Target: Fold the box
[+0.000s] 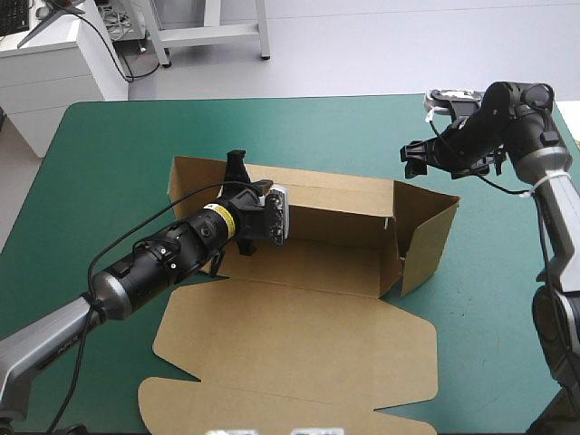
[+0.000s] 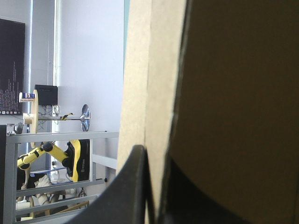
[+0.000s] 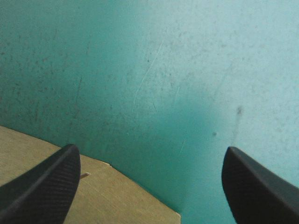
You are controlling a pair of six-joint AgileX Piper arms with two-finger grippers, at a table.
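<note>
The brown box (image 1: 326, 227) sits in the middle of the teal-green table (image 1: 100, 154). Its far wall and right end wall stand up. The lid (image 1: 299, 353) lies flat on the near side. The left gripper (image 1: 237, 163) pinches the far wall, fingers almost closed on it. The right gripper (image 1: 410, 161) hangs over the table past the right end, fingers wide apart and holding nothing. The left end does not look tucked yet, so I think about half is left

The box (image 1: 299, 344) is brown paper board, matt and smooth-faced. The worktop cover (image 3: 154, 70) is teal-green, matt, finely scratched. The right end effector (image 3: 149, 148) fingers (image 3: 44, 186) are black with a fine woven texture.
</note>
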